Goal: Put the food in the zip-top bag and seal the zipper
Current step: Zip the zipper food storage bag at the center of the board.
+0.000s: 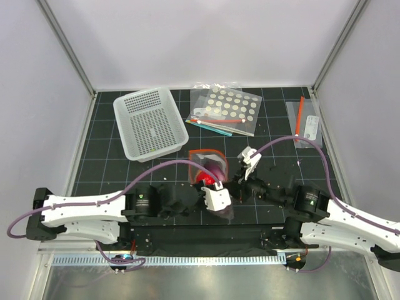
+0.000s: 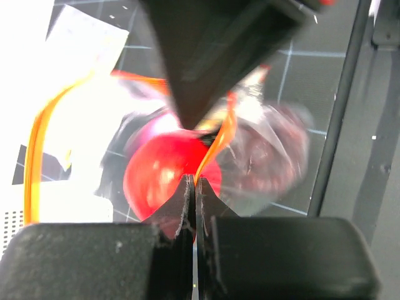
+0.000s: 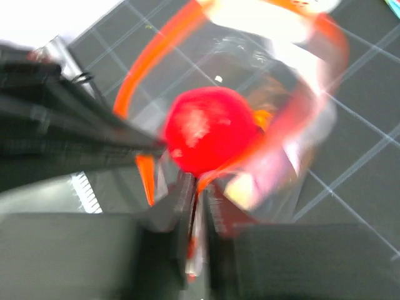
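Left claw (image 2: 192, 185): fingers pressed together, pinching the zipper (image 2: 220, 139) where the red-orange strip comes down to the fingertips.

Right claw (image 3: 199, 187): fingers nearly together, with the strip lying in the narrow gap between them. Blur in the right wrist view prevents confirming whether the pads clamp it.

Both claws meet at the same end of the zip-top bag (image 1: 215, 164), which sits at the middle of the bench (image 1: 112, 169), just ahead of the arm bases. The zipper bows into an open loop at the far side.

Contents visible through the clear film: the red apple (image 2: 159, 172), with the dark purple grape bunch (image 2: 278, 150) beside it.

Farther back on the bench lie a white perforated basket (image 1: 150, 122), a white-dotted clear bag (image 1: 226, 107) and a small labelled clear bag (image 1: 306, 124), all well apart from the zip-top bag.
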Motion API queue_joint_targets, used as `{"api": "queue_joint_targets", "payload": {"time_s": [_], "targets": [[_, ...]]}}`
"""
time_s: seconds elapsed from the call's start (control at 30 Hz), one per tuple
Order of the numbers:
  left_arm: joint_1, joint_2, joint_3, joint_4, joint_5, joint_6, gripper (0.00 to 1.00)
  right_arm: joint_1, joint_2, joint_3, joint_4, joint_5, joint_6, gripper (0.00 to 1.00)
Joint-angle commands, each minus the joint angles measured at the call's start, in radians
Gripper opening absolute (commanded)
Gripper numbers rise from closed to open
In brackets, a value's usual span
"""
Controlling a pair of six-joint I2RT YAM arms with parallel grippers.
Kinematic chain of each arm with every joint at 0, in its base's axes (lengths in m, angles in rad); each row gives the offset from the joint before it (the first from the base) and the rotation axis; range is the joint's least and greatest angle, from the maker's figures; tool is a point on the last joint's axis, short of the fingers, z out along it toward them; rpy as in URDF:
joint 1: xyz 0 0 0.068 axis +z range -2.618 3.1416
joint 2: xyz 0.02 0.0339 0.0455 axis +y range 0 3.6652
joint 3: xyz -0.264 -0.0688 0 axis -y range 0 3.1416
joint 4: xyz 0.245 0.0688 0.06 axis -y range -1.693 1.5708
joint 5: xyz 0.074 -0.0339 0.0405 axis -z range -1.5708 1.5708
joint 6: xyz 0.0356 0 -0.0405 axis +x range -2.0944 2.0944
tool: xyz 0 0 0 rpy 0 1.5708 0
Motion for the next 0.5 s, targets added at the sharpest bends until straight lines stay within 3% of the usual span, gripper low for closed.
{"api": "queue_joint_targets", "payload": {"time_s": [0.0,0.07,0.13,0.23,0.37,0.47], "targets": [[0.032,-0.064,-0.015,0.120,0.030,-0.021,0.00,0.002,-0.019,-0.025,0.159,-0.124,-0.087,0.24],[0.041,-0.061,-0.014,0.120,0.031,-0.031,0.00,0.002,-0.030,-0.045,0.205,-0.167,-0.095,0.37],[0.055,-0.044,-0.009,0.111,0.027,-0.038,0.00,0.002,-0.047,-0.081,0.251,-0.175,-0.104,0.57],[0.069,-0.026,-0.008,0.114,0.036,-0.047,0.00,0.000,-0.079,-0.135,0.302,-0.169,-0.109,0.76],[0.075,-0.009,0.002,0.103,0.039,-0.066,0.00,0.002,-0.151,-0.186,0.340,-0.167,-0.091,0.84],[0.081,-0.013,0.002,0.101,0.039,-0.072,0.00,0.002,-0.183,-0.201,0.337,-0.175,-0.089,0.84]]}}
